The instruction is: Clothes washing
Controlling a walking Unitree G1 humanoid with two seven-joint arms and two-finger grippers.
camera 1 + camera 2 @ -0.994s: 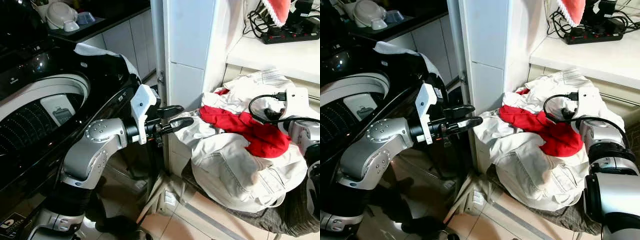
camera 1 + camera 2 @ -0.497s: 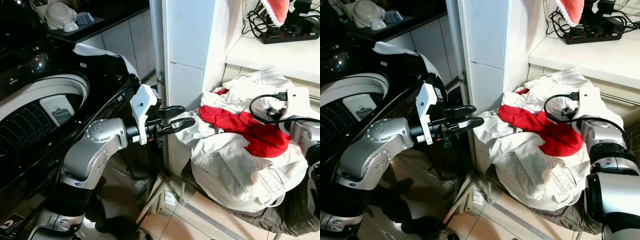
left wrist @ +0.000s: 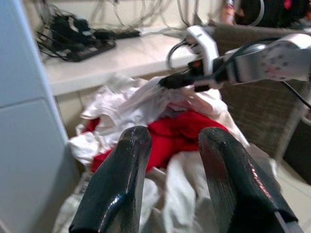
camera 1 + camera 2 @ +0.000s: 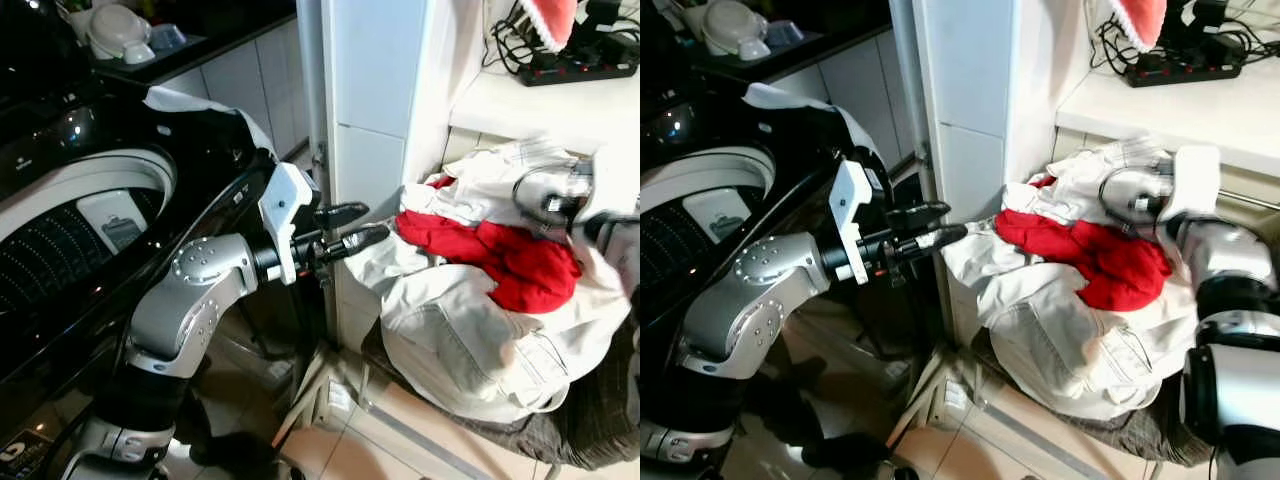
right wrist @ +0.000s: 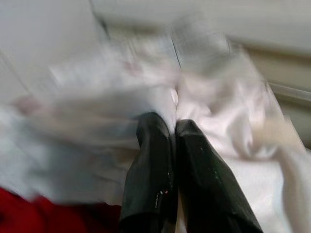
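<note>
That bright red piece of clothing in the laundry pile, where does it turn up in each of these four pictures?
Left eye view: red garment right of centre, atop the white clothes.
Right eye view: right of centre, same pile.
Left wrist view: centre, beyond the open left gripper.
Right wrist view: a red patch at one corner, blurred.
Shared landmark: the white clothes.

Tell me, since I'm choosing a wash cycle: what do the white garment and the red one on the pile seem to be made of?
White garment: looks like sturdy woven cotton or twill, matte, with stitched seams and stiff creases. Red garment: seems a softer knit or fleece, matte, draping in rounded folds. Neither fabric is certain from these views.
</note>
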